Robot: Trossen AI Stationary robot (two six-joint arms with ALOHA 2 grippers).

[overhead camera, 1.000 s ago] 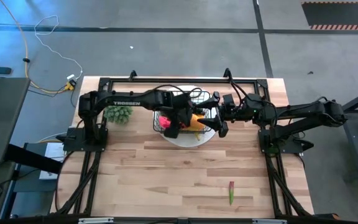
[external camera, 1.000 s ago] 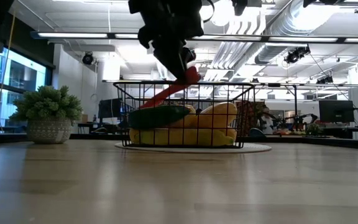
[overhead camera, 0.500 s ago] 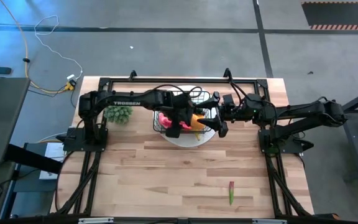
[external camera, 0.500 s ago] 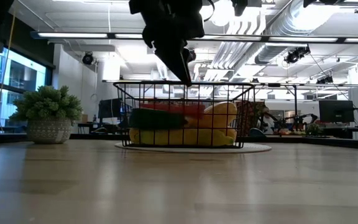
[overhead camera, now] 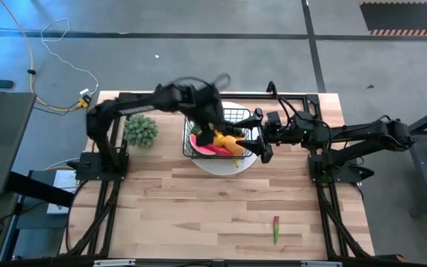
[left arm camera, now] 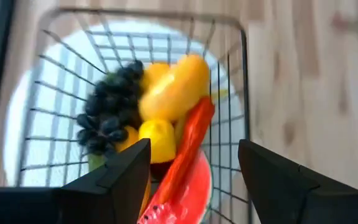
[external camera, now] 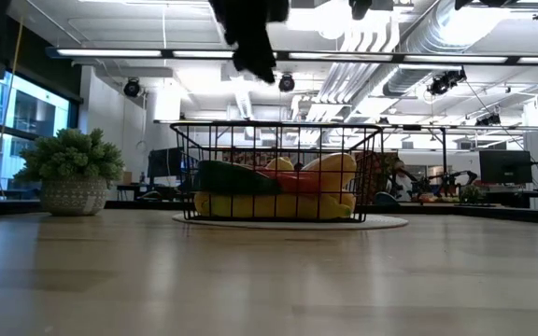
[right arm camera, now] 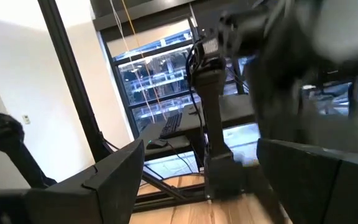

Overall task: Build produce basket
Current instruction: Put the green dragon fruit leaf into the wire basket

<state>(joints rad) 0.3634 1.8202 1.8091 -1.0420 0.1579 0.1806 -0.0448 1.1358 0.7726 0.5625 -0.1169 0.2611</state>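
The black wire basket stands on a round white plate at the table's far middle. In it lies the produce: dark grapes, an orange mango, a lemon, a watermelon slice and, on top, a long red pepper. My left gripper hangs open above the basket, blurred in the high view, with nothing between its fingers. My right gripper stands open beside the basket's right side, pointing about level, and its wrist view shows nothing between the fingers.
A potted green plant stands left of the basket. A small red and green piece lies alone near the table's front right. The bare wooden tabletop spreads out in front of the basket.
My left gripper has opened and let go of the red pepper, which slanted into the basket and now lies flat on the other produce. The gripper has then risen and drawn back toward the table's far edge.
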